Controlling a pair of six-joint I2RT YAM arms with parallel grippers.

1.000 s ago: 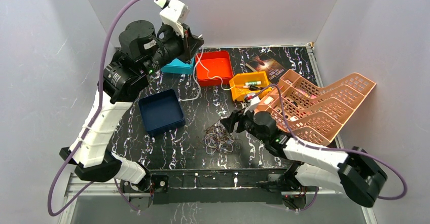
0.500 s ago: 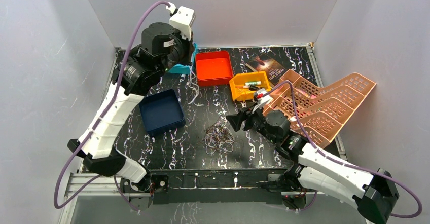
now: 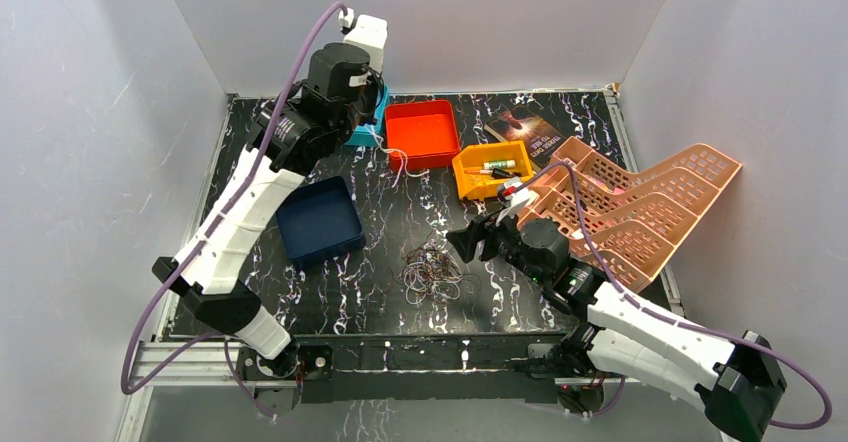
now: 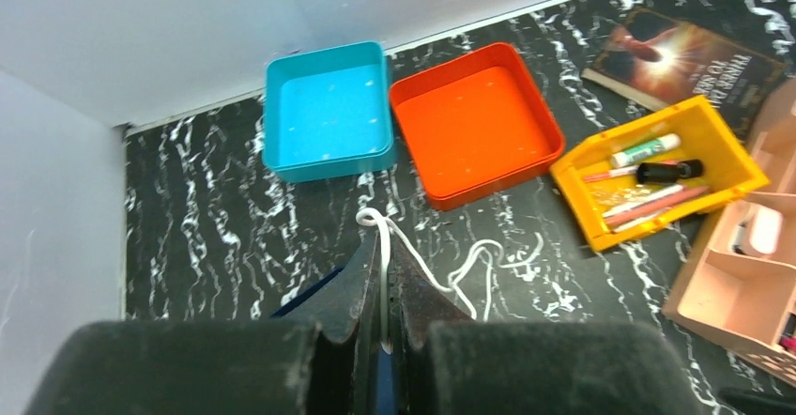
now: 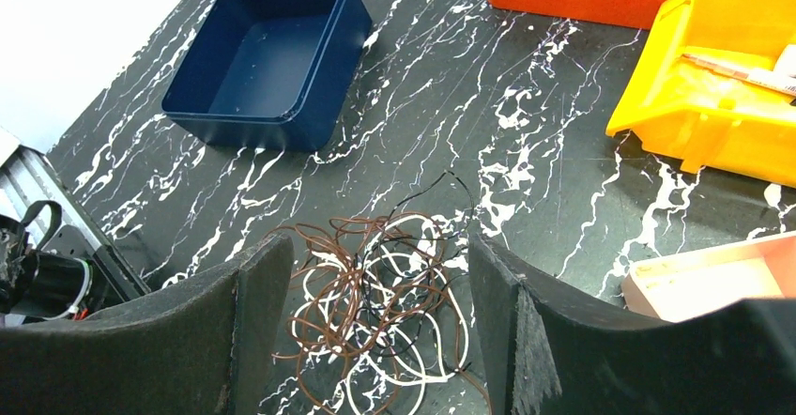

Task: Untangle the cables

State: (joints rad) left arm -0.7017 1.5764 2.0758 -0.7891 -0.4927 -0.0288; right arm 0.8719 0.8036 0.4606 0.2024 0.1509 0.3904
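Note:
A tangle of thin brown, white and black cables [image 3: 432, 270] lies on the black marbled table in front of my right gripper [image 3: 462, 243]. In the right wrist view the tangle [image 5: 375, 312] lies between and below the open fingers of that gripper [image 5: 375, 251], which hold nothing. My left gripper [image 3: 374, 132] is up at the back by the teal tray. It is shut on one separate white cable [image 3: 392, 165] that hangs in the air above the table. In the left wrist view the gripper [image 4: 383, 246] pinches this cable [image 4: 469, 269] between its closed fingers.
A navy tray [image 3: 318, 222] sits left of the tangle. A teal tray [image 3: 362, 134], a red tray [image 3: 425, 132] and a yellow bin [image 3: 490, 170] with pens stand at the back. A book [image 3: 525, 128] and a pink slatted rack [image 3: 640, 207] fill the right side.
My left gripper moved a little left and lowered, the white cable still hanging over the table. My right arm shifted a little back from the tangle, gripper still open.

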